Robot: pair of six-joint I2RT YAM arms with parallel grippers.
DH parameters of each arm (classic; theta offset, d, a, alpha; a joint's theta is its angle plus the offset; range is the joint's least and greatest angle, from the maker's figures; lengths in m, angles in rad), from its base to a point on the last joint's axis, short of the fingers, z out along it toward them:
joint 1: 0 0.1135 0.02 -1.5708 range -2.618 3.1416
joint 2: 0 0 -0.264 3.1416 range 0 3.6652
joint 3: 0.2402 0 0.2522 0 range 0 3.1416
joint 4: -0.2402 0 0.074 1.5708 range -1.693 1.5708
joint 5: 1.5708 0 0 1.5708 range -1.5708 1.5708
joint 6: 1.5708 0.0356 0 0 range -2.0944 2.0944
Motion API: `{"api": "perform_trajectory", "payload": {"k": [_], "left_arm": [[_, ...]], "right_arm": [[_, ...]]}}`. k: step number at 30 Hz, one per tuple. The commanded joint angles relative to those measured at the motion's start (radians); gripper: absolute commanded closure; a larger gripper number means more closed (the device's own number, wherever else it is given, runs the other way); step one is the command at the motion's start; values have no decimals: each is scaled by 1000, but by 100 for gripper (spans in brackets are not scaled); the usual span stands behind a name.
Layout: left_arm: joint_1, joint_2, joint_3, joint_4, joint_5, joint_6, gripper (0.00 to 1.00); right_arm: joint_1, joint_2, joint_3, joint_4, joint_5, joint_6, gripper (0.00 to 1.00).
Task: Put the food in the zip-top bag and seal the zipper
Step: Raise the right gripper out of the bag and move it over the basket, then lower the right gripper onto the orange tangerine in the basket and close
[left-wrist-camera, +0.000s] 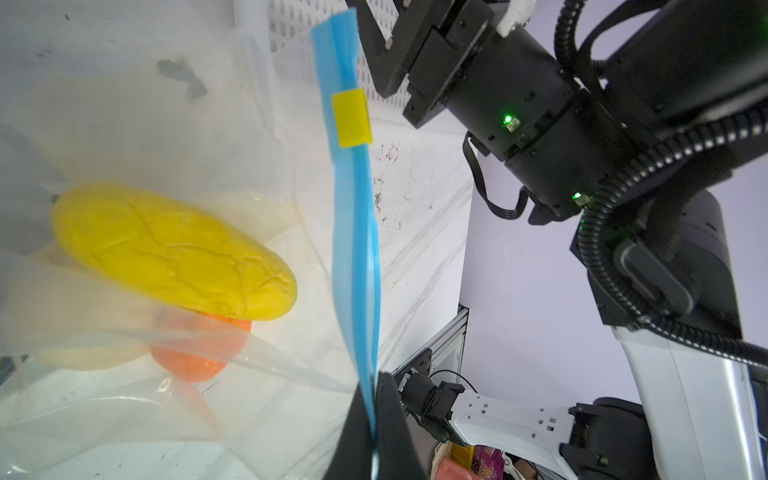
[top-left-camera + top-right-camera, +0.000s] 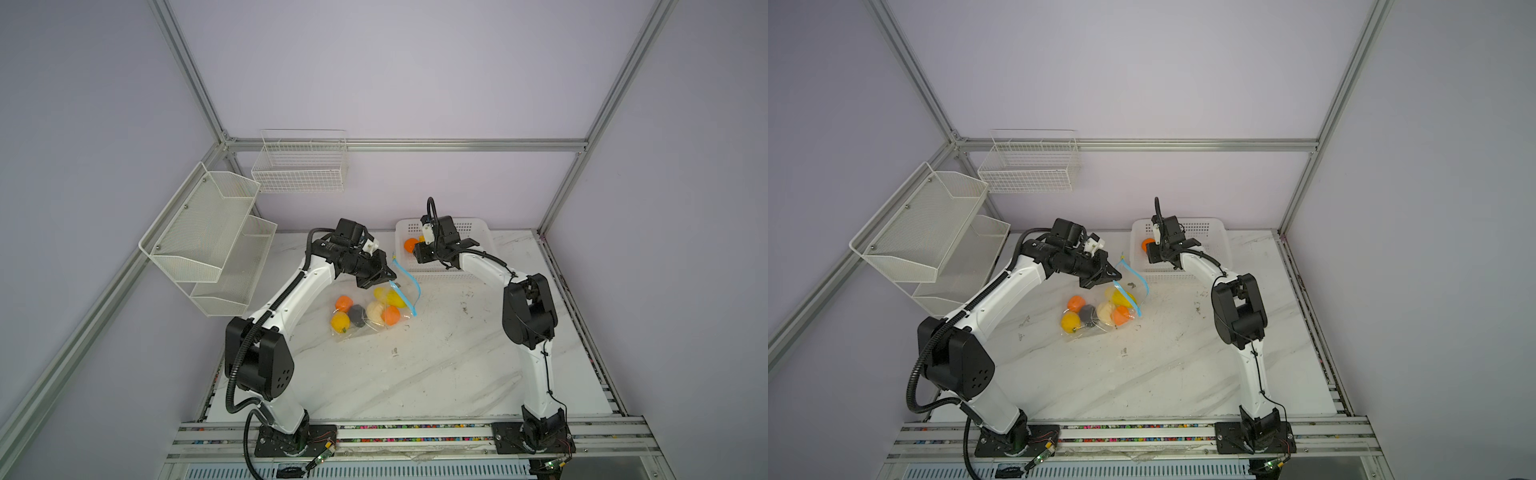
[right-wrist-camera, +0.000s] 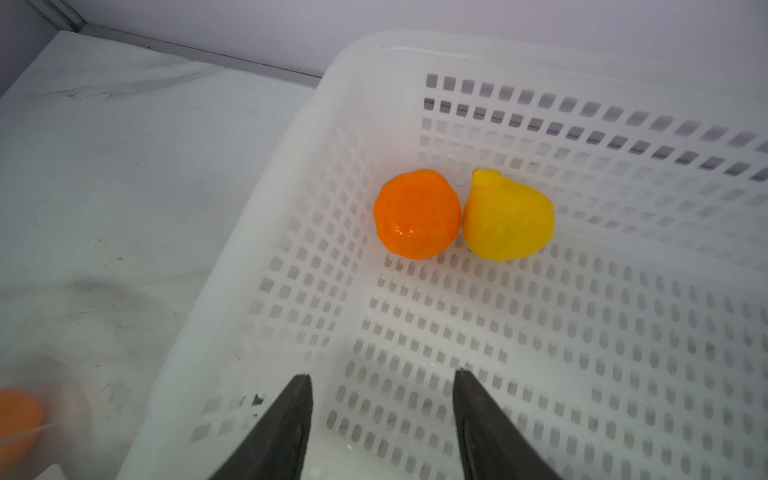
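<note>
**Six toy foods sit in an open zip-top bag; two wait in a white basket**

A white perforated basket (image 2: pixel 482 232) stands at the far edge of the marble surface (image 2: pixel 415 374), right of the middle. It holds an orange tangerine (image 3: pixel 417 212) and a yellow fruit (image 3: pixel 507 216), touching side by side near one corner.

The zip-top bag (image 2: pixel 368 329) lies near the middle of the surface. It is clear and crinkly. Inside it are a second tangerine (image 2: pixel 343 303), a dark lump (image 2: pixel 356 314), a second yellow fruit (image 2: pixel 340 321), a cream-white bulb (image 2: pixel 375 311), a third tangerine (image 2: pixel 391 315) and a long yellow piece (image 1: pixel 174 249).

The zipper (image 1: pixel 357 249) is a light-blue strip with a small yellow tab (image 1: pixel 351 117). In both top views its two halves bow apart, so the mouth is open towards the basket.

The left gripper (image 1: pixel 374 411) has its fingers clenched on the zipper, holding that end above the surface. The right gripper (image 3: pixel 382 374) hangs over the basket with its fingers spread and nothing between them.

Bare marble runs from the bag to the near edge and to both side edges.
</note>
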Motion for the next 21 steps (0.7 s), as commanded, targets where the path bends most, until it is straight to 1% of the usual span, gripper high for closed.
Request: {"api": "perform_trajectory", "payload": {"k": [1,12,18,21], "left_arm": [[11,-20,-14,3,25,20,100],[12,19,18,-9,22,14,100],[12,19,18,-14,10,8,100],[12,18,17,-18,6,6,100]], "right_arm": [[-10,87,102,-46,28,-58,43],[-23,255,291,-52,-2,-95,42],[-23,343,421,-54,-29,-89,41],[-23,385,474,-52,-43,-84,39]]}}
